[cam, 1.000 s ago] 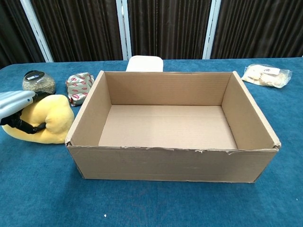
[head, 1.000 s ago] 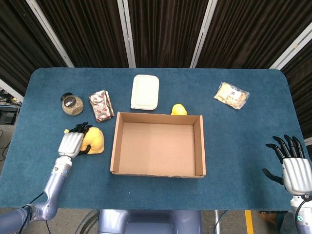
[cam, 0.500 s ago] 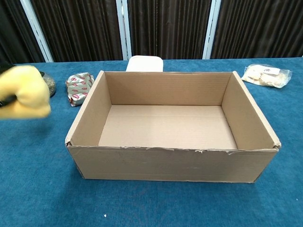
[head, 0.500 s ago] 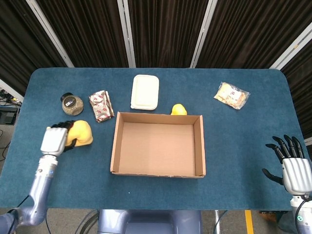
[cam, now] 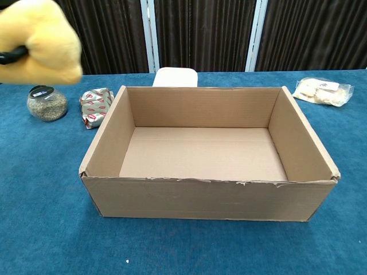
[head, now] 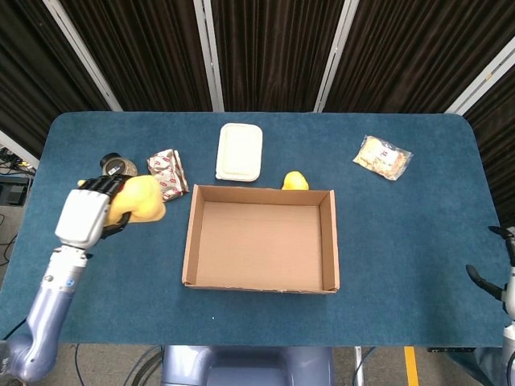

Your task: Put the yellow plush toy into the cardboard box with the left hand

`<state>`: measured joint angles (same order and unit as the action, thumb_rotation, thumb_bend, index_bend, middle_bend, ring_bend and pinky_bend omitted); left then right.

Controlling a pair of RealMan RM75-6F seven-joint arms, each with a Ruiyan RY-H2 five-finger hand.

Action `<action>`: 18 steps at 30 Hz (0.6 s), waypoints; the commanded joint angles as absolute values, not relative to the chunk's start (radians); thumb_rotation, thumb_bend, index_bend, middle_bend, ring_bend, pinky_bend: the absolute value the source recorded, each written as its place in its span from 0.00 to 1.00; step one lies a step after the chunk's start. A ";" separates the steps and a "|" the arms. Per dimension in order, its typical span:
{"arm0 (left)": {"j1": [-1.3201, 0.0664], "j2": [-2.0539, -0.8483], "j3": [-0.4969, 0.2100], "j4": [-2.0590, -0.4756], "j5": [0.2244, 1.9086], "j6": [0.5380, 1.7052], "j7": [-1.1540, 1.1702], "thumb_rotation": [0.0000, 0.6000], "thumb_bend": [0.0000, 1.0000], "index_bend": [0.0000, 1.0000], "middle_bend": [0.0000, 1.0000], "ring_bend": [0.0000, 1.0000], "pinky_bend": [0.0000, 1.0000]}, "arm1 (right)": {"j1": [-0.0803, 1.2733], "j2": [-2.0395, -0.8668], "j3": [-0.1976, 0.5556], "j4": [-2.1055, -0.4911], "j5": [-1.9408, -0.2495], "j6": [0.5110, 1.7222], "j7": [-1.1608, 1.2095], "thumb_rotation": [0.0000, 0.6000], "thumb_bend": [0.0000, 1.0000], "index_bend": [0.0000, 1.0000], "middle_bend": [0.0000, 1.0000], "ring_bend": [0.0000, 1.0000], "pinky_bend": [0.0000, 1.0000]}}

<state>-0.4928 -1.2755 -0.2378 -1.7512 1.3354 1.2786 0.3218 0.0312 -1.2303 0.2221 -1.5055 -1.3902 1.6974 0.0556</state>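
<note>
My left hand (head: 83, 217) grips the yellow plush toy (head: 142, 198) and holds it in the air, left of the cardboard box (head: 187, 241) and above the table. In the chest view the yellow plush toy (cam: 45, 39) fills the top left corner, well above the rim of the cardboard box (cam: 200, 181), with a dark finger (cam: 11, 55) wrapped on it. The box is open on top and has nothing inside. Only the edge of my right hand (head: 500, 277) shows at the far right, fingers apart, holding nothing.
A lidded jar (head: 119, 166) and a red-patterned packet (head: 167, 174) lie just behind the raised toy. A white lidded container (head: 240, 151) and a small yellow object (head: 295, 180) sit behind the box. A snack bag (head: 384, 156) lies at the back right.
My left hand has lifted the plush toy off the table and carried it almost straight up. My right hand has slid mostly out of the head view.
</note>
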 commanded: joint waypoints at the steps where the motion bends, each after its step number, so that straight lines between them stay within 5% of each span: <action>1: -0.549 -1.341 -0.258 -1.757 1.319 1.236 0.363 1.00 0.53 0.36 0.29 0.30 0.48 | 0.029 -1.242 0.233 -1.502 -1.385 1.708 0.056 1.00 0.02 0.28 0.14 0.05 0.00; 12: -0.709 -1.575 -0.265 -1.630 1.269 1.114 0.473 1.00 0.53 0.36 0.29 0.30 0.48 | 0.030 -1.261 0.244 -1.492 -1.413 1.737 0.079 1.00 0.02 0.28 0.14 0.05 0.00; 18: -0.761 -1.660 -0.263 -1.518 1.242 1.081 0.509 1.00 0.53 0.35 0.20 0.23 0.47 | 0.033 -1.259 0.230 -1.487 -1.440 1.731 0.085 1.00 0.02 0.28 0.14 0.05 0.00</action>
<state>-0.7408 -1.6295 -0.2631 -1.5537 1.2562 1.0930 0.4918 0.0327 -1.2597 0.2317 -1.4873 -1.4387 1.7320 0.0836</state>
